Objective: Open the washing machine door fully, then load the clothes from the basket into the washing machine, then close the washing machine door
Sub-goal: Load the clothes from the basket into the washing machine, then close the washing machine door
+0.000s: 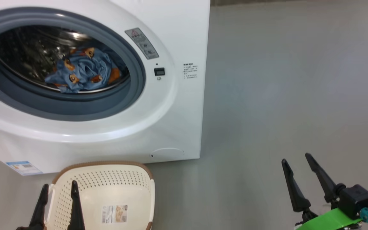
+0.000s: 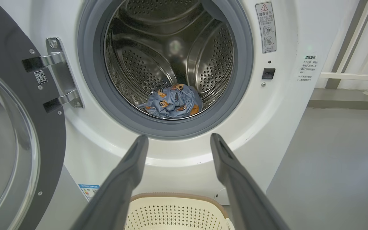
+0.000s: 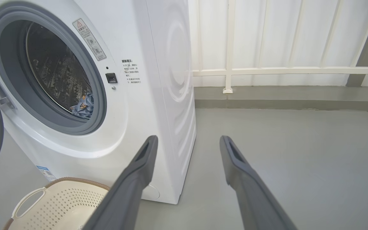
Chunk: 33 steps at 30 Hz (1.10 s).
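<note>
Washing machine (image 1: 171, 105) white and open-mouthed before me, washing machine door (image 2: 51, 134) swung wide at its left, basket (image 1: 107, 183) on the floor at its foot, clothes (image 1: 81, 70) bundled inside its drum, my left end effector (image 1: 59, 184) released in front of it above the basket, my right end effector (image 1: 295, 158) released off its right side.

Laundry corner in a bare utility space.
White front-loading washer (image 1: 177, 105) stands directly on a plain grey floor (image 1: 283, 95). A perforated basket (image 1: 107, 182) sits on the floor just in front of it, and printed clothes (image 1: 81, 72) lie in the steel drum (image 2: 171, 48). Warning stickers (image 2: 265, 27) on the washer front. Behind: white panelled wall (image 3: 267, 32), white rail (image 3: 292, 71), grey kerb (image 3: 283, 94).
</note>
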### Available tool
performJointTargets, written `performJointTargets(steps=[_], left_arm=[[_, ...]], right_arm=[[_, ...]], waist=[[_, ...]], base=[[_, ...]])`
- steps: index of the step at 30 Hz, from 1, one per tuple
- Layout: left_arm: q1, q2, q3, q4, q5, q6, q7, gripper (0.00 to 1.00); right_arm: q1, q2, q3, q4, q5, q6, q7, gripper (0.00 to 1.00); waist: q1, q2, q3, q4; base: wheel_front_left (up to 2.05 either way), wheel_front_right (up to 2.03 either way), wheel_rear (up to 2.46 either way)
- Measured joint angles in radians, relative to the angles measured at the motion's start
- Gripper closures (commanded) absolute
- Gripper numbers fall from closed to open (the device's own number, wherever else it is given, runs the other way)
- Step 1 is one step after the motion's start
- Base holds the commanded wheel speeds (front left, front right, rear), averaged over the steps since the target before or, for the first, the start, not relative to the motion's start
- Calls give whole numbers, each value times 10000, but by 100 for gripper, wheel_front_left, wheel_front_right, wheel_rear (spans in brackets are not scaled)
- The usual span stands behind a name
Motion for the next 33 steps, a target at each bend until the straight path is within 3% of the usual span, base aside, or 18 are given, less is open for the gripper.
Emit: performJointTargets(steps=[13, 33], left_arm=[[384, 217, -94, 71, -12, -92, 123, 0], [384, 267, -286, 128, -31, -90, 134, 0]], right_arm=[[411, 336, -180, -84, -107, 0, 176, 0], [593, 370, -169, -157, -326, 0, 186, 0]], waist=[[0, 1, -915, -144], [1, 0, -979, -141]], base=[[0, 0, 0], [-2, 2, 0]])
